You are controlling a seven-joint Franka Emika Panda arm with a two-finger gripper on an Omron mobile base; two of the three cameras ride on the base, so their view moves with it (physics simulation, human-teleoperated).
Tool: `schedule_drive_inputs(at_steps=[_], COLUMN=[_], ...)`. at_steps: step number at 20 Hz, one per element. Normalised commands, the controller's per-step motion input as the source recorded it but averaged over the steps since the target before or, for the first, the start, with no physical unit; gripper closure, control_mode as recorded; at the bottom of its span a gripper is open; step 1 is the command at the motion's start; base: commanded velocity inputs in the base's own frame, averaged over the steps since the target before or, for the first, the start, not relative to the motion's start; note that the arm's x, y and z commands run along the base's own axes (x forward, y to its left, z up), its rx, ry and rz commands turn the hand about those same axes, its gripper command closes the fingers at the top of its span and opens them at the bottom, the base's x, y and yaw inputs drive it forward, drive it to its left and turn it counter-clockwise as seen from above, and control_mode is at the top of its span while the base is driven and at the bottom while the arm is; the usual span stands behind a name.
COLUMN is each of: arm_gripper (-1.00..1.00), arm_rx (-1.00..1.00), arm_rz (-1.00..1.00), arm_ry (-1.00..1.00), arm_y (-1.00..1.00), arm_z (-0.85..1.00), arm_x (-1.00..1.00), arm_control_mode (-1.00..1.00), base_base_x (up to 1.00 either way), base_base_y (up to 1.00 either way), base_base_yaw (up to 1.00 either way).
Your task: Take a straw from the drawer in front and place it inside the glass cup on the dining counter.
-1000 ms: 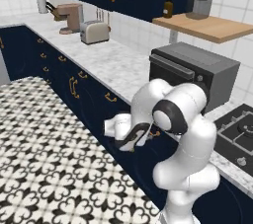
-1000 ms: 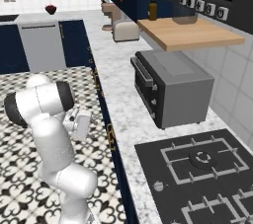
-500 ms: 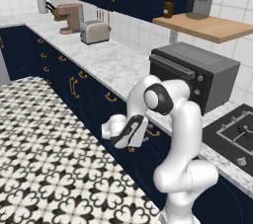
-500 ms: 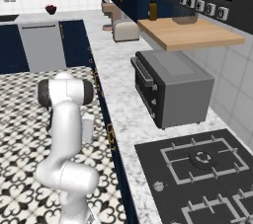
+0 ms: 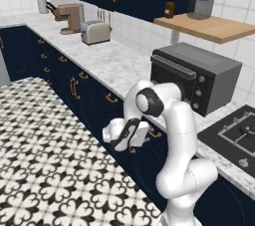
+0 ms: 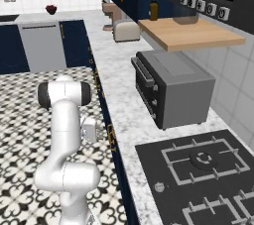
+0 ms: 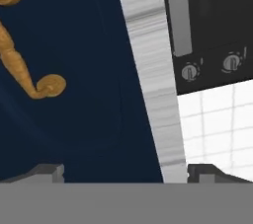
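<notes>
The arm has swung its elbow upright and drawn the jaws point(image 5: 124, 138) in close to the navy drawer point(image 7: 74, 70), fingertips point(image 7: 47, 171) spread wide with nothing between them; the brass handle point(image 7: 20, 65) sits off to one side in the hand view (not yet between the fingers); the drawer looks closed, so the straw presumably lies hidden inside; the bench point(image 5: 114, 60) edge runs just beside.
</notes>
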Motion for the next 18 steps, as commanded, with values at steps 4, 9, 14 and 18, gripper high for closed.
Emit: schedule_drive_inputs(at_steps=[4, 9, 14, 18], arm_gripper=[-1.0, -1.0, -1.0, -1.0], arm_rx=[0.01, 0.04, 0.02, 0.0], arm_rz=[0.03, 0.15, 0.21, 0.18], arm_ry=[-0.04, 0.02, 0.1, 0.1], arm_y=[-0.26, -0.19, -0.11, -0.08], arm_z=[-0.1, -0.2, -0.39, -0.4], arm_x=[0.25, 0.4, 0.33, 0.18], arm_control_mode=[-1.0, -1.0, -1.0, -1.0], base_base_x=[0.0, 0.0, 0.0, 0.0], base_base_y=[0.0, 0.0, 0.0, 0.0], base_base_yaw=[0.0, 0.0, 0.0, 0.0])
